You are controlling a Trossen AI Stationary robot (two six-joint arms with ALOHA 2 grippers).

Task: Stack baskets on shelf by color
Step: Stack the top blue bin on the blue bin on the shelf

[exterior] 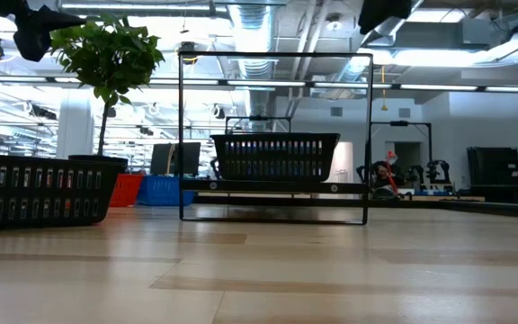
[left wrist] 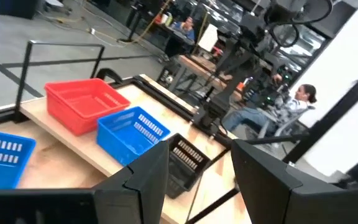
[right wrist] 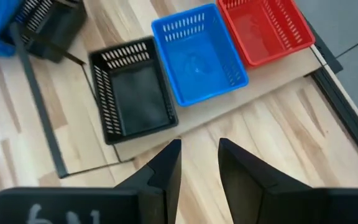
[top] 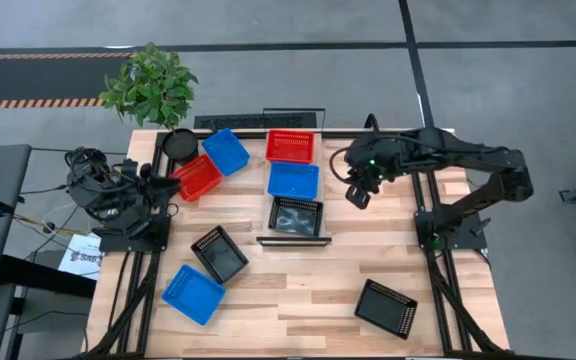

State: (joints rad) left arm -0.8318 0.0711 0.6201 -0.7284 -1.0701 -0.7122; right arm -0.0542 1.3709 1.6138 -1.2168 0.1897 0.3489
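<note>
Shelf [top: 294, 239]: holds a red [top: 290, 146], a blue [top: 294, 181] and a black basket [top: 296, 215].
Right end effector [top: 358, 196]: released, empty, beside shelf.
Left end effector [top: 168, 187]: empty, probably parted.
Next: take matching colour squarely by the rim.

Bench [top: 298, 295]: light wood planks, black frame beneath.
Potted plant [top: 151, 85]: green leaves, at the bench's far left corner; round black pot [top: 179, 143] under it.
Floor [top: 508, 90]: grey, with dark lines and a hazard-striped strip [top: 28, 102].
Seated person [left wrist: 294, 106]: in the room beyond the bench.
</note>
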